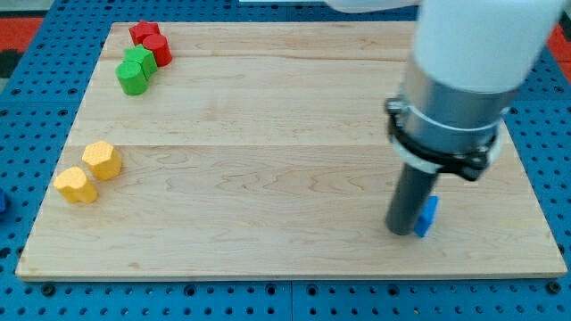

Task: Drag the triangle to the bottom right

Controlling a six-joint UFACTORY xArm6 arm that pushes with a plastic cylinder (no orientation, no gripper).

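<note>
One view: the single camera, looking down on a pale wooden board (268, 152) set on a blue pegboard base (36, 62).
Eight blocks visible: two red, two green, two yellow, two blue.
Red pair: small red blocks (149, 41), shape unclear, touching each other at about 10 o'clock on the board.
Green pair: small green blocks (136, 71), shape unclear, just beside the red pair on its 7 o'clock side.
Yellow pair: one yellow hexagon and one yellow heart, touching, at about 8 o'clock near the view's left edge.
Task item: small blue block (427, 216), presumably the triangle though mostly hidden by the rod, at about 4 o'clock on the board.
My tip (401, 232): resting on the board, touching the blue block on its 9 o'clock side.
Jaws: none fitted; the arm ends in a plain dark rod, so nothing opens or closes.
Step in hand: judged late, the block already lying in the bottom-right region.
Next move: a short push toward 4 o'clock, stopping short of the board edge.
</note>
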